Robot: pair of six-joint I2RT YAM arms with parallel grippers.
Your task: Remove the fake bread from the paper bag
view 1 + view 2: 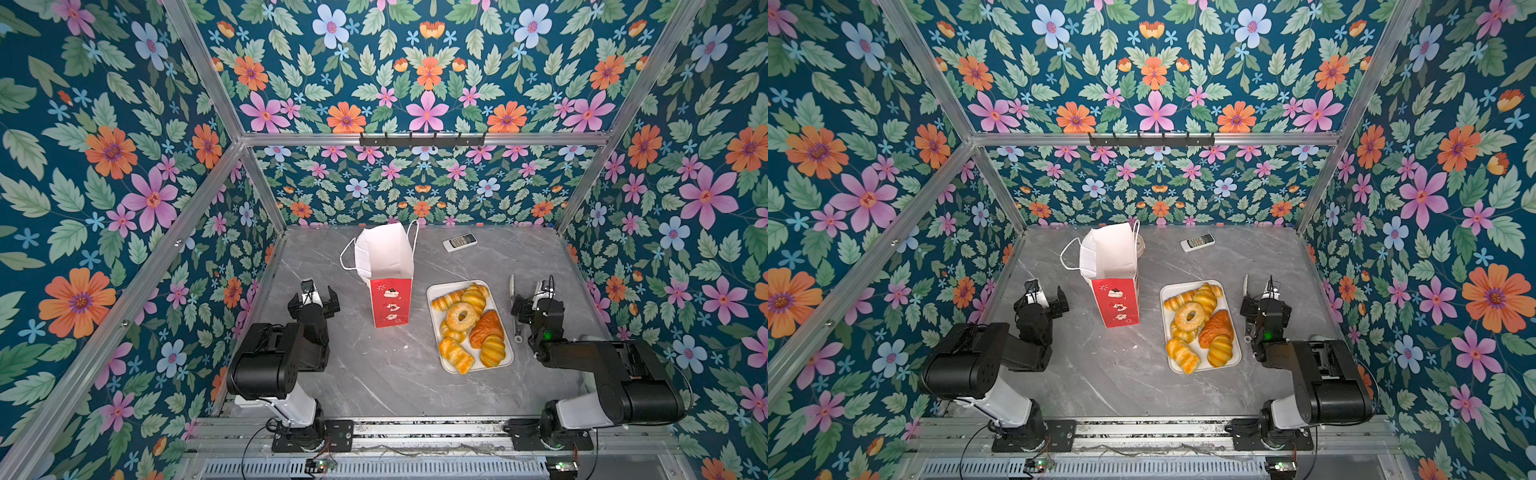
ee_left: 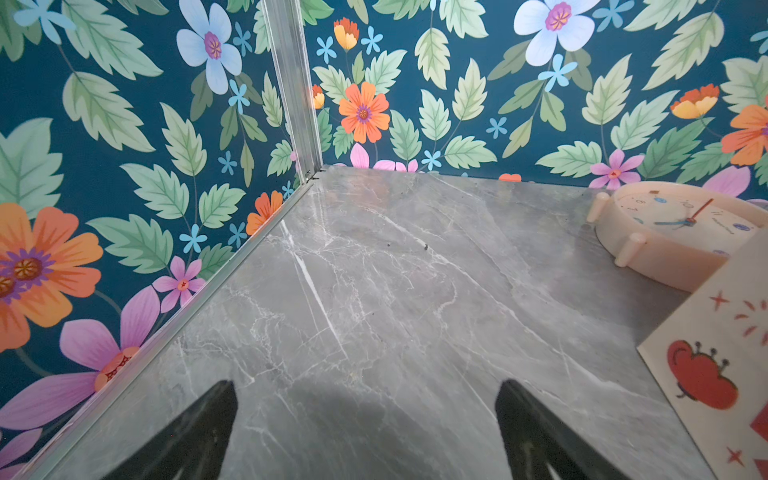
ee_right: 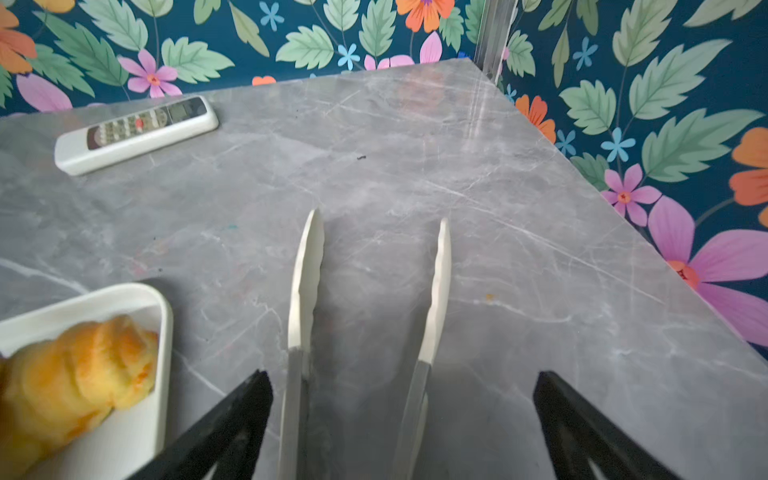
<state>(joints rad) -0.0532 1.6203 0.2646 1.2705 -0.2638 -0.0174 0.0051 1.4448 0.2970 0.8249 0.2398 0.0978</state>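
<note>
The paper bag [image 1: 390, 266] [image 1: 1113, 266] stands upright at mid table, white above a red band; its patterned side shows in the left wrist view [image 2: 715, 374]. What lies inside it is hidden. The fake bread [image 1: 469, 324] [image 1: 1198, 328] [image 3: 75, 365], glossy golden and brown pastries with a ring doughnut [image 1: 460, 316], lies on a white tray [image 1: 434, 291] right of the bag. My left gripper [image 1: 312, 296] [image 1: 1040, 299] [image 2: 365, 384] hangs open and empty left of the bag. My right gripper [image 1: 524, 307] [image 3: 403, 374] is open right of the tray.
White tongs [image 1: 512, 286] [image 3: 305, 282] lie on the table with both arms between my right gripper's fingers, untouched. A white remote [image 1: 459, 242] [image 3: 137, 133] lies at the back. A cream clock [image 2: 673, 232] lies behind the bag. Flowered walls close in three sides.
</note>
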